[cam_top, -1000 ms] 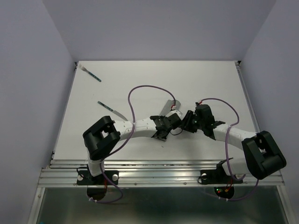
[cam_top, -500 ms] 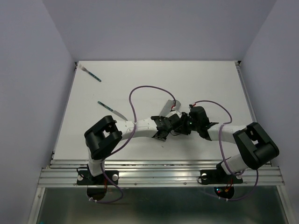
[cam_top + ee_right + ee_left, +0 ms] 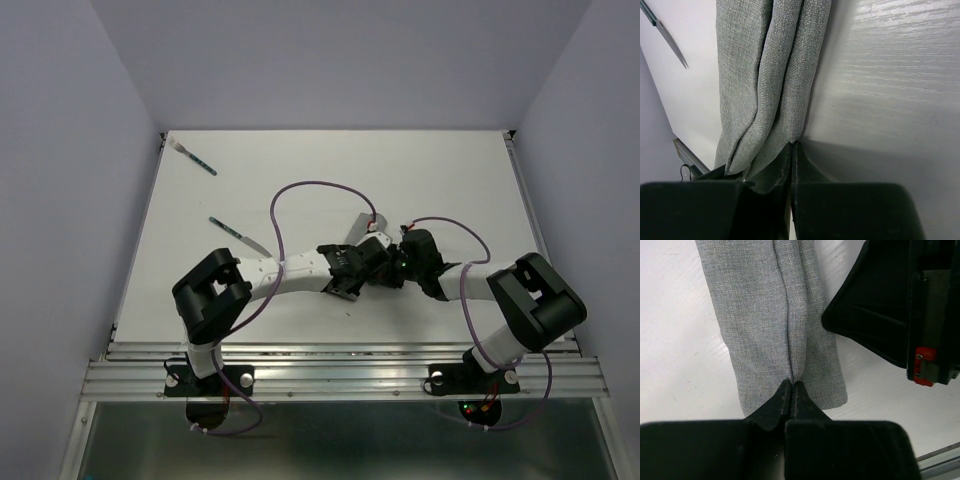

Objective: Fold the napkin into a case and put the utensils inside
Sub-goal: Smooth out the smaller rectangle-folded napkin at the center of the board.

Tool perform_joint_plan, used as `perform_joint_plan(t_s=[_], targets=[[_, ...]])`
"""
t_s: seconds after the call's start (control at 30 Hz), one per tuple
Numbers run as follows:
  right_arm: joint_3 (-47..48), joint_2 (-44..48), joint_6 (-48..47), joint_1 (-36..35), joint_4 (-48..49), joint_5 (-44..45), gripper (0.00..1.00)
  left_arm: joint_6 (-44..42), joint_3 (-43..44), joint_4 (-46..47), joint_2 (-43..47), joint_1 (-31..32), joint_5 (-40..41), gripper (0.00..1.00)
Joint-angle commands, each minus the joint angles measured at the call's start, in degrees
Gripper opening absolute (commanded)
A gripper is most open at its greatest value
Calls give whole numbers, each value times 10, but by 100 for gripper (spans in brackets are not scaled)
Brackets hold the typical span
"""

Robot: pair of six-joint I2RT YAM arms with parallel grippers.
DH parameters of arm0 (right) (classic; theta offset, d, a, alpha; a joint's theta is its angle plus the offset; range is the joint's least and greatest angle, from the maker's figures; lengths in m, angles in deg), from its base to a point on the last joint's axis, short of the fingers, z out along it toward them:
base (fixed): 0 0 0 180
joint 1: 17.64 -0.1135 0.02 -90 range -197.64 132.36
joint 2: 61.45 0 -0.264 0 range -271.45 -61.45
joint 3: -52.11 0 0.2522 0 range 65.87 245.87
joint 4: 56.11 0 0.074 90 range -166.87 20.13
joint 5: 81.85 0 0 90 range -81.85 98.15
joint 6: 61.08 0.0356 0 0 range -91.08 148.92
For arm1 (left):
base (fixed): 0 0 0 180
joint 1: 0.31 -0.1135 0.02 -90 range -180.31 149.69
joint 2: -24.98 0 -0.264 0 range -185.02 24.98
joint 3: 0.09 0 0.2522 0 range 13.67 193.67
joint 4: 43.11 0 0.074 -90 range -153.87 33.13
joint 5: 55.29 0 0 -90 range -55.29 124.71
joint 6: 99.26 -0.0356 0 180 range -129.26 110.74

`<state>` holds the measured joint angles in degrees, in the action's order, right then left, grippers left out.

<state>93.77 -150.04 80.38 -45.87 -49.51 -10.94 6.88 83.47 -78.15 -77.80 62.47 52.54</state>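
Note:
The napkin lies mid-table as a narrow grey folded strip, its near end hidden under both grippers. My left gripper is shut on the napkin; its tips pinch a raised ridge along the middle of the near end. My right gripper meets it from the right and is shut on the napkin at its bunched edge. The two utensils lie apart at the left: a fork at the far corner and a knife, which the right wrist view also catches.
The white table has walls on three sides and a metal rail along its near edge. Purple cables arch over both arms. The right gripper's black body sits close beside the cloth.
The right arm swung left until its gripper met the left one over the napkin's near end. Both grippers have closed on the cloth. The utensils have not moved.

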Motion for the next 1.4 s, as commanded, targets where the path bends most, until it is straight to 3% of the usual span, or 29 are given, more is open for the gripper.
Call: perform_joint_plan(t_s=[0.0,0.57,1.13,1.37], targets=[[-4,5,2,-5,36,8,1,4,4,22,30,-3,-22,0],[-4,15,-1,-5,30,11,1,14,24,57,33,-13,-100,0],[-4,26,0,-5,18,20,1,21,10,72,-14,-14,-102,0],[-23,87,-2,-5,-33,58,25,31,-5,91,-6,-19,-114,0]])
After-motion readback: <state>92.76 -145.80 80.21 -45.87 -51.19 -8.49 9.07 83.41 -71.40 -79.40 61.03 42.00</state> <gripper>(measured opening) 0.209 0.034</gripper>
